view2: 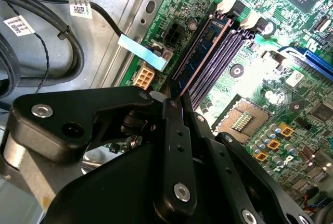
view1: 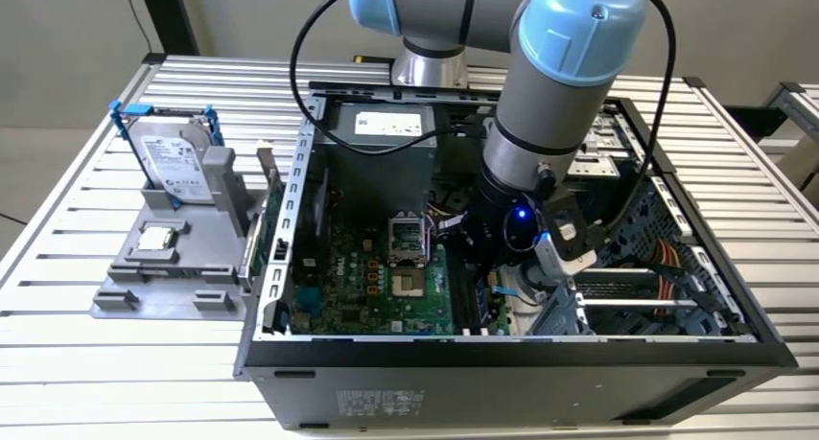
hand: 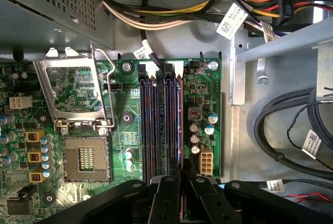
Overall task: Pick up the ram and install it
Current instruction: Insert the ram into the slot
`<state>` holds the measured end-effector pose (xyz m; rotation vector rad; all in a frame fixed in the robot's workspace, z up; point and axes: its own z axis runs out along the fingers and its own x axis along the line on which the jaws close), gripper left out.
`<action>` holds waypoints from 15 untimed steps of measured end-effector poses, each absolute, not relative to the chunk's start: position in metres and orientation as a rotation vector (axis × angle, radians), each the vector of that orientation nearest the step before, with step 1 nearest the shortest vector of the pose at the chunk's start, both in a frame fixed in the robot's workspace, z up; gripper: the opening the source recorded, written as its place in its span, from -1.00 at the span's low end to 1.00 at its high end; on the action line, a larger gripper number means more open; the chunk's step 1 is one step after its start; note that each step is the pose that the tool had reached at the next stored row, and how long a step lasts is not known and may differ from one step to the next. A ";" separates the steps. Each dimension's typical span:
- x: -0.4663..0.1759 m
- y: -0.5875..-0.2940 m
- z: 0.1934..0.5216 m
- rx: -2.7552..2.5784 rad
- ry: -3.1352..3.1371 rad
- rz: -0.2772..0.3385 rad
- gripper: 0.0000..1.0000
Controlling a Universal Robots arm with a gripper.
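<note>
Arm reaching down into the open PC case [view1: 512,363], fingers [view2: 174,130] closed on the ram [view2: 200,60], ram standing edge-on in a motherboard [hand: 203,94] slot [hand: 174,125], just beyond the fingertips

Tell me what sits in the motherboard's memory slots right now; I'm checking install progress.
In the second wrist view the ram stands on edge in the outermost slot, its near end at the gripper. The other memory slots look empty. The gripper covers the slots' near ends.
</note>
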<state>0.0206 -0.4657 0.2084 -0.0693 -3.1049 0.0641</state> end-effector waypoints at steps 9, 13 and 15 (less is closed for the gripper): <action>0.021 -0.466 0.208 -0.069 -3.105 0.063 -1.00; 0.021 -0.466 0.206 -0.069 -3.105 0.060 -1.00; 0.021 -0.466 0.206 -0.069 -3.105 0.060 -1.00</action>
